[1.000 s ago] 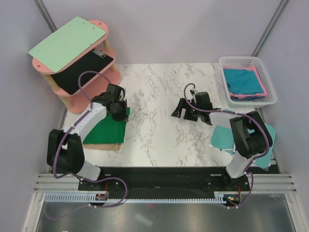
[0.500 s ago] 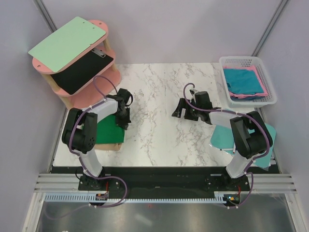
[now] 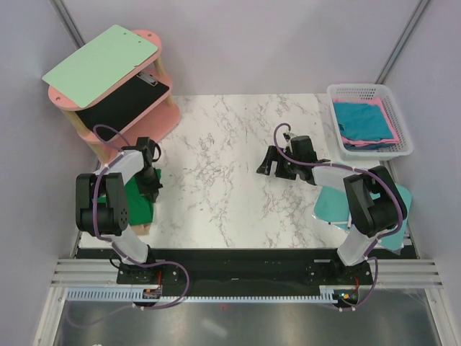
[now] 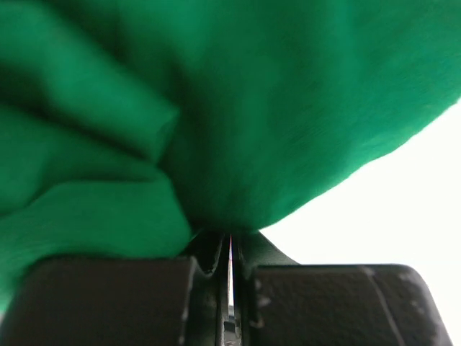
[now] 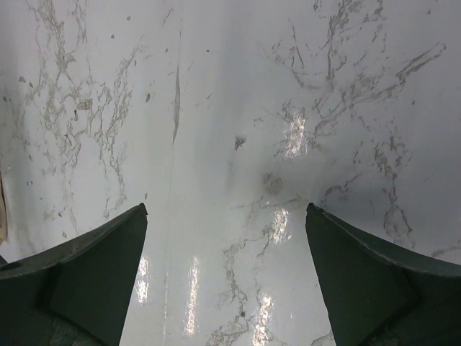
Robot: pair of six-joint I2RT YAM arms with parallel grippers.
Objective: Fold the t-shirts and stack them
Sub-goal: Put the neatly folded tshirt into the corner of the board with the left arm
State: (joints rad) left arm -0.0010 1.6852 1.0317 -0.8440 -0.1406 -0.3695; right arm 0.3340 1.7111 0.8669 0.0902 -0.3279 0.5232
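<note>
Grip: my left gripper (image 4: 229,241) is clenched on the green shirt (image 4: 216,108) at the table's (image 3: 230,144) left edge; lay it square before releasing. My right gripper (image 5: 225,209) gapes, empty.

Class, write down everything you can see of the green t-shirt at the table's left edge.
The green t-shirt is soft, plain cloth. It lies at the near left side of the table, over a tan layer that shows at its near edge. The left claw is shut on a pinch of it. The wrist view shows creased fabric gathered into the closed jaws.
</note>
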